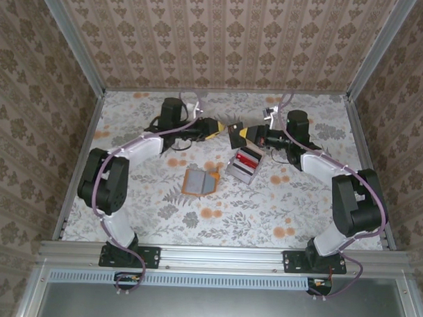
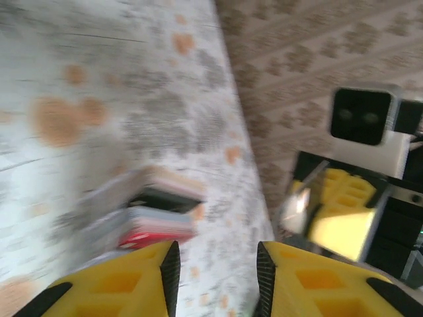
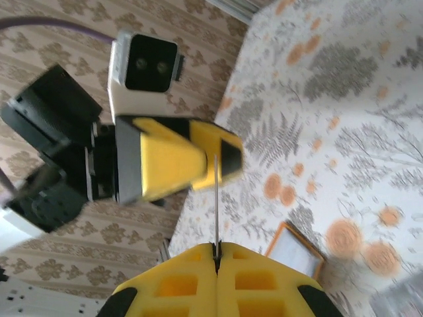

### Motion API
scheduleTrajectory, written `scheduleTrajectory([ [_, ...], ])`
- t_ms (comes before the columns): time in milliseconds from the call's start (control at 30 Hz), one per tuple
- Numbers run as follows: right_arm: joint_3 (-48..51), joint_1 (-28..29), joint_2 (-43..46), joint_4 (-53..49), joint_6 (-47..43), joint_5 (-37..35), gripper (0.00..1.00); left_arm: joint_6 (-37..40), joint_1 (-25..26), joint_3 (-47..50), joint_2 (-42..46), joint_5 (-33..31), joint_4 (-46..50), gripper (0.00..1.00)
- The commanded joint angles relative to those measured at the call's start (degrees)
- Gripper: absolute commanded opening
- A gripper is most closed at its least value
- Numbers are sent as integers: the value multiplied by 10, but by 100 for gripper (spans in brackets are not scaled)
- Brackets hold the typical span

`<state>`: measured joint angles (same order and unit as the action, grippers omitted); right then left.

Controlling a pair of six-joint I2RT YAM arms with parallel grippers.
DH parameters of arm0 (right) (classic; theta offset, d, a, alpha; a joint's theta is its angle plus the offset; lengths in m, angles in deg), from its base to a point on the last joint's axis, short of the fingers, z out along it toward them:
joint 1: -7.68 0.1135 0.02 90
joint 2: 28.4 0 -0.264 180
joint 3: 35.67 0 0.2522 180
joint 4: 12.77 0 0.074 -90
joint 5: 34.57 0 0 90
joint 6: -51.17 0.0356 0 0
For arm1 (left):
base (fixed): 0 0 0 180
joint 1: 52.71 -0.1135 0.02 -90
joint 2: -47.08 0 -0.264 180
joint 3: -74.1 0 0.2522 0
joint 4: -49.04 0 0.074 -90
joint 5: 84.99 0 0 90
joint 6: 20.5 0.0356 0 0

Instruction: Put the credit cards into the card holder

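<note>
Closest to the right wrist camera, the right gripper (image 3: 216, 247) presses its two yellow fingers together on one thin plastic card (image 3: 216, 198). The card is seen edge-on, sticking straight out from the fingertips, and its colour cannot be told. Facing it, near the card's far end, the left gripper (image 2: 218, 257) holds its two yellow fingers apart with nothing between them. Both grippers hang above the floral-patterned table (image 1: 161, 219). On the table lies one flat orange card holder (image 1: 199, 181), folded open, grey inside. Just to its right stands one grey slotted rack (image 1: 237, 172) holding one red card (image 1: 248, 160) and further cards too blurred to count.
</note>
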<state>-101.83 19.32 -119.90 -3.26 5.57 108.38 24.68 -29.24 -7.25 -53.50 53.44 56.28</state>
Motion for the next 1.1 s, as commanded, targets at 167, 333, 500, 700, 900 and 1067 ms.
scheduleTrajectory([
  [167, 21, 106, 129, -350, -196, -16, 0, 227, -60, -6, 53, -172, 326, 39],
  [333, 48, 236, 165, -444, -237, -77, 0, 236, -76, 1, 28, -167, 321, 38],
  [500, 49, 325, 137, -461, -269, -228, 0, 246, -68, -23, -10, -146, 325, 38],
  [700, 14, 352, 65, -466, -306, -283, 0, 247, -53, -47, -56, -101, 326, 38],
  [900, -26, 351, -5, -437, -321, -314, 0, 233, -40, -59, -93, -86, 314, 37],
  [1067, -53, 323, -33, -396, -305, -328, 0, 232, -40, -36, -90, -106, 315, 37],
])
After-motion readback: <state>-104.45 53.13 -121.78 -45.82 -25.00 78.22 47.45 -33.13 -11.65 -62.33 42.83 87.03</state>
